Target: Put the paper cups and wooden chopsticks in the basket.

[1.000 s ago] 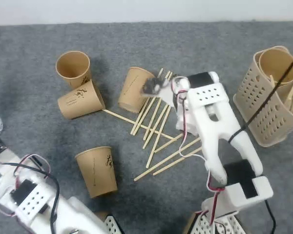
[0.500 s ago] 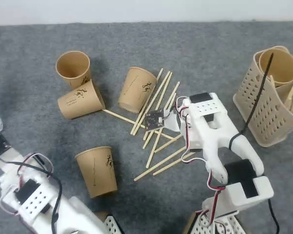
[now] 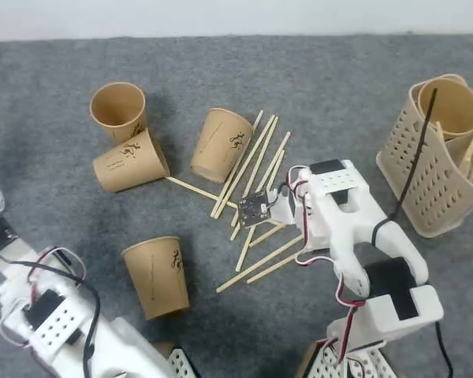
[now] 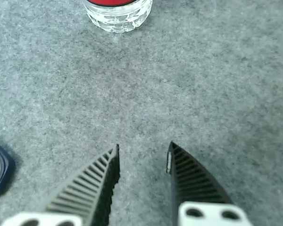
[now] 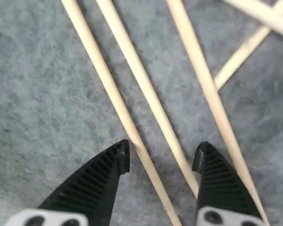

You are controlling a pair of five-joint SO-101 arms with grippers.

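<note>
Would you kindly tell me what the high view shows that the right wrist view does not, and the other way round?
High view: four tan paper cups on the floor and the beige perforated plastic basket, already holding another cup. Right wrist view: the right end effector, open, with its black ribbed fingers straddling two pale wooden chopsticks. Both: the scattered chopsticks lying on grey carpet.
</note>
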